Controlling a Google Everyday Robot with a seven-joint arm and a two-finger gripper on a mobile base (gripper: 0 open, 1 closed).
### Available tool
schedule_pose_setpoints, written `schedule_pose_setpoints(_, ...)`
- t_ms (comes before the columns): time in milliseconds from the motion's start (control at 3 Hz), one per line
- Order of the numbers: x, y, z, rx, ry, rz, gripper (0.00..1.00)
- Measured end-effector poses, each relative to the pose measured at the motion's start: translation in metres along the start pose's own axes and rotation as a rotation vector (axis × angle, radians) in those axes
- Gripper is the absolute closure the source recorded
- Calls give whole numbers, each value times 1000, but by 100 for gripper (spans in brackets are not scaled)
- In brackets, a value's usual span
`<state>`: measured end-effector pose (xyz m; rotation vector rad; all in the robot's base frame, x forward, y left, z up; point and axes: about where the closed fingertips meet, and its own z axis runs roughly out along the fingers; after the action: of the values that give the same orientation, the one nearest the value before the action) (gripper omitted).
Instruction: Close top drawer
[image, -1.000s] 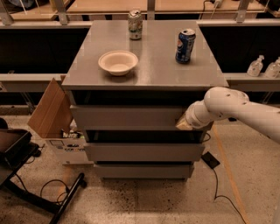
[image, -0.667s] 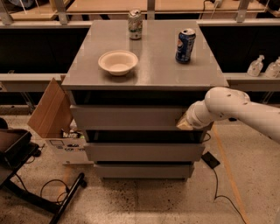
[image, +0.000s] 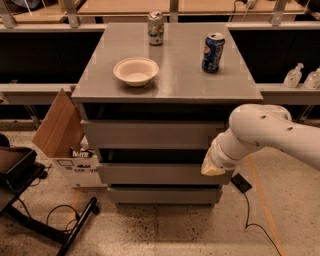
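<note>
The top drawer (image: 150, 135) is the uppermost of three grey fronts on the grey metal cabinet. It stands out a little, with a dark gap between it and the cabinet top. My white arm reaches in from the right. My gripper (image: 212, 168) is at its tip, in front of the right end of the middle drawer front (image: 155, 174), just below the top drawer's right corner. The arm's wrist hides most of the gripper.
On the cabinet top (image: 180, 80) stand a white bowl (image: 135, 70), a green-white can (image: 155, 28) and a blue Pepsi can (image: 213, 52). An open cardboard box (image: 60, 130) sits at the left. A black stand leg (image: 50, 225) and cables lie on the floor.
My arm's tip has moved from the right end of the top drawer front to in front of the middle drawer front. The cabinet and the things on it have not moved.
</note>
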<state>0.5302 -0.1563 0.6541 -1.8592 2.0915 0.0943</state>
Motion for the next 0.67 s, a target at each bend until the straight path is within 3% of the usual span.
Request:
schedule_pose_setpoints(333, 7, 38, -54, -43, 90, -110, 100)
schedule_pose_setpoints(667, 34, 52, -149, 24, 195, -138, 100)
